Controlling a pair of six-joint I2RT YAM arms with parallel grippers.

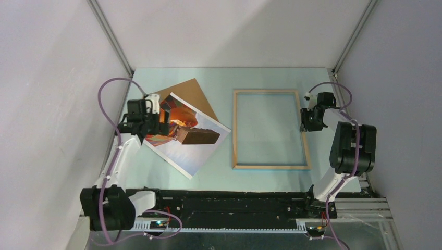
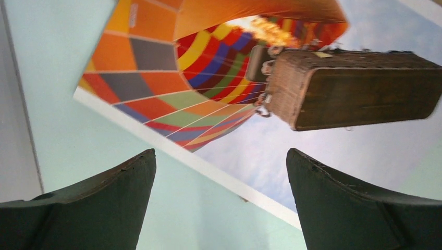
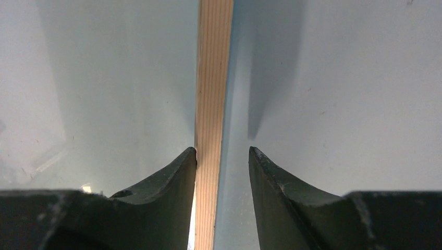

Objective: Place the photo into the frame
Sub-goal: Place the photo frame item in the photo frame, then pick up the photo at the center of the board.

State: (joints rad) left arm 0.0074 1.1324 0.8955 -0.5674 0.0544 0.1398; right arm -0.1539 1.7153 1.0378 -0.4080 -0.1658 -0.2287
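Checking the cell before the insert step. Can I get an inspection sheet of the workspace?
Surface: pale green table, no marks seen.
Job's things: photo face up, tilted; frame flat to its right, empty, apart from it.
Clutter: brown board under the photo's far corner.
Grippers: left gripper open over the photo's left edge; right gripper astride the frame's right rail, touching on one side only.
Cables: purple cables loop along both arms, off the parts.
Surroundings: plain walls, nothing seen.

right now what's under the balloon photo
A brown backing board lies under the far corner of the photo, sticking out beyond it. How far it reaches underneath is covered.
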